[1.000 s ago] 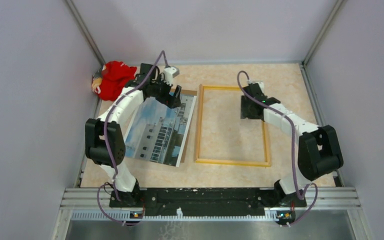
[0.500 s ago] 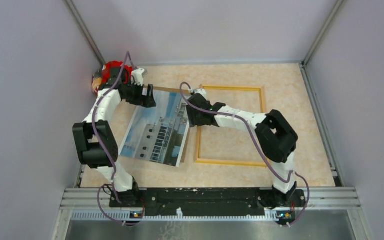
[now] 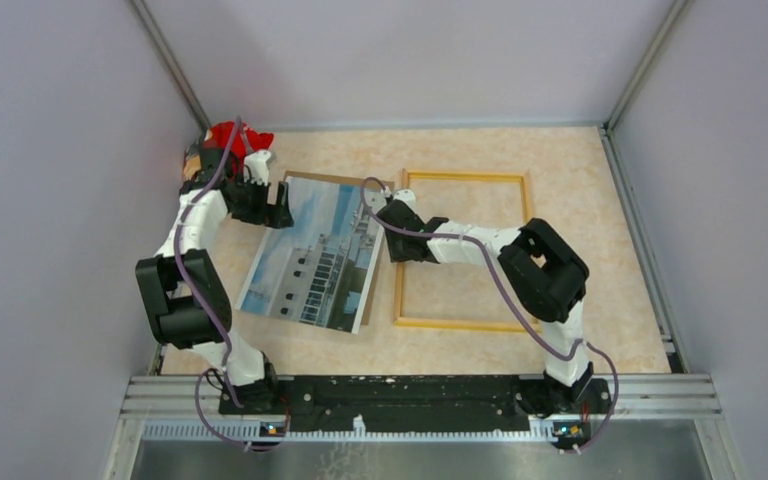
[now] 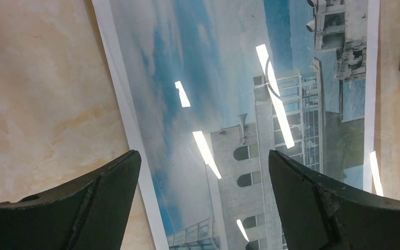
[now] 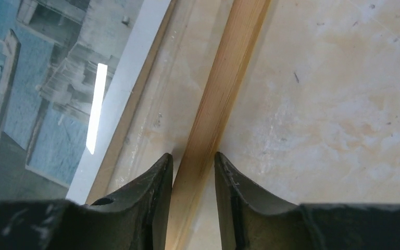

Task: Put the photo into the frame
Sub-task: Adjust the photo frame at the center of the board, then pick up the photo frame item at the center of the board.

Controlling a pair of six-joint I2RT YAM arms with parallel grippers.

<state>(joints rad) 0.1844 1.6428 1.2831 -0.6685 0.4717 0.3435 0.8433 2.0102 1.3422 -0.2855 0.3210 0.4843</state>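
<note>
Two tools: left tool [image 4: 203, 156] wide over photo [image 4: 229, 78] edge; right tool [image 5: 192, 156] closing on frame [image 5: 234, 67] rail.

The photo [image 4: 229, 104] under the left gripper [image 4: 203, 156] is shiny paper with bright light streaks. The frame [image 5: 224, 99] between the fingers [image 5: 151, 192] of the right gripper [image 5: 194, 159] looks like dull, streaky wood. Those fingers are dark matt plastic. The table [image 5: 333, 114] beside them is smooth, lightly scratched.

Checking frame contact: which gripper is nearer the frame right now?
Right. The right gripper is closing around the frame at its left rail; the left gripper hovers open over the photo, away from the frame.
</note>
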